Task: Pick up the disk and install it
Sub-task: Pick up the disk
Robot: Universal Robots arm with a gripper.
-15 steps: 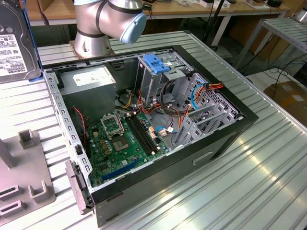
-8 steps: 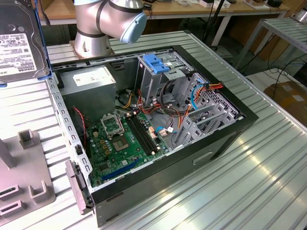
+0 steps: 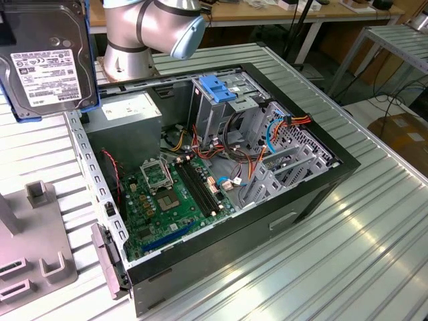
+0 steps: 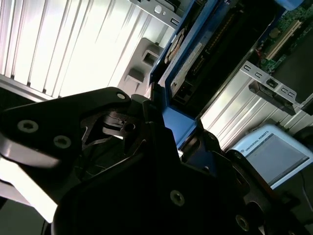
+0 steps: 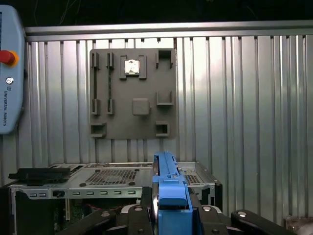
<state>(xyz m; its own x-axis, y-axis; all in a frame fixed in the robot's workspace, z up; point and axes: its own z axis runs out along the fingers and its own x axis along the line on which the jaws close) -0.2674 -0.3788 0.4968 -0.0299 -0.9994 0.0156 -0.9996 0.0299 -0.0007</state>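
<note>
Exterior view: high, oblique, looking down into open computer case (image 3: 314,184) on ribbed worktop (image 3: 354,261). Both wrist views: tight behind claw (image 4: 173,120) (image 5: 169,201), sharing held disk (image 4: 190,58) (image 5: 167,174), grey fixture plate (image 4: 142,55) (image 5: 132,125).

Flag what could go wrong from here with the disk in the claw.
1. The claw grips the disk at its blue plastic rail; the rail may flex, and the disk could tilt or slip.
2. Loose red, orange and blue cables lie by the drive cage, so they might snag or get pinched.
3. The open case leaves the motherboard bare; a drop could hit it.
</note>
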